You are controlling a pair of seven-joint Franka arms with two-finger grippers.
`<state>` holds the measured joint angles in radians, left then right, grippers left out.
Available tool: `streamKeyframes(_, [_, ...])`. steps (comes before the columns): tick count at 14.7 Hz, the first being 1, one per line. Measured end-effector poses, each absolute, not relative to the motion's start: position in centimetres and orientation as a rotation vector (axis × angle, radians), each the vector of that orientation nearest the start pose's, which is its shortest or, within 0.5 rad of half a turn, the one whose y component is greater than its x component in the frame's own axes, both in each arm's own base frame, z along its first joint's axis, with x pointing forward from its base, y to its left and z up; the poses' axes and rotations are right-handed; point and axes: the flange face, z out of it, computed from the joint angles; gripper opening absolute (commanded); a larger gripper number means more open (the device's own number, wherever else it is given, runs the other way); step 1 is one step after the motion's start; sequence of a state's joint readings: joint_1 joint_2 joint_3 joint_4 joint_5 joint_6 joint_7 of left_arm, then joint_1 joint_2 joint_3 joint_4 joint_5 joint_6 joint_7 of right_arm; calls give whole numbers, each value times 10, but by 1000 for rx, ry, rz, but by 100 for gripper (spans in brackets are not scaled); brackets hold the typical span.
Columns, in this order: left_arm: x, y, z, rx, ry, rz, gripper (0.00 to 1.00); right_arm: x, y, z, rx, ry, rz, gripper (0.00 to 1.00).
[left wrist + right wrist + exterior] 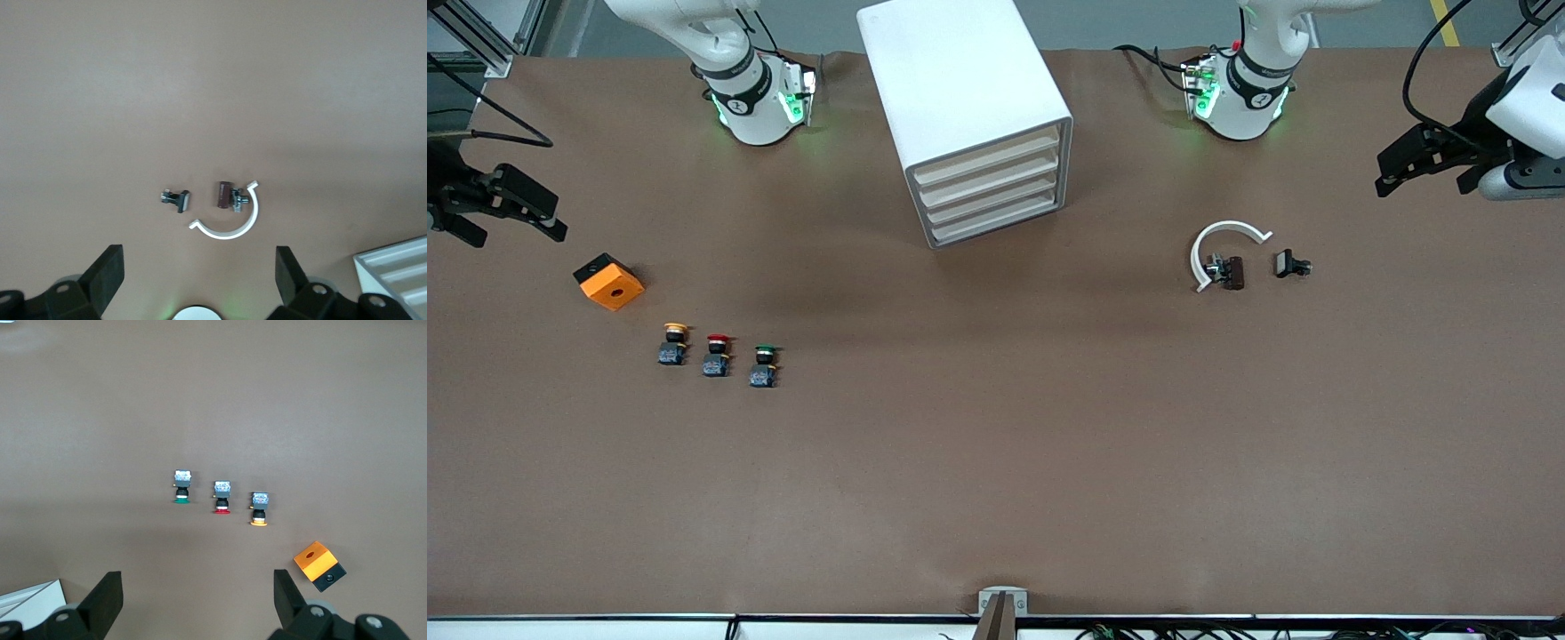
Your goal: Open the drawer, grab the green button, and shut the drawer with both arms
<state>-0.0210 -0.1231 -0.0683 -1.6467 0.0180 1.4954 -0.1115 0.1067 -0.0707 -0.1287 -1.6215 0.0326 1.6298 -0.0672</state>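
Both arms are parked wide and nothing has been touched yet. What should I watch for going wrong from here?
1. The white boxy cabinet has four look-alike cream-fronted drawers, all shut; the third drawer down is easy to confuse with its neighbours.
2. The green-capped push button stands close beside the red-capped button and yellow-capped button; the open right gripper might bump or grab the wrong one.
3. The cabinet looks unanchored; pulling with the open left gripper could drag it.

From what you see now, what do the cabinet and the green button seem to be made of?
The cabinet looks like smooth white plastic, though painted metal is possible: even, slightly glossy walls with rounded edges. The green button seems moulded plastic: an evenly coloured cap on a black-and-blue body.
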Motion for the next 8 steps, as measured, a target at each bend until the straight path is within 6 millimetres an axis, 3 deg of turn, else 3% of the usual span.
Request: streamKeyframes(8, [506, -40, 653, -3093, -31, 12, 100, 539, -11, 644, -3100, -70, -123, 100])
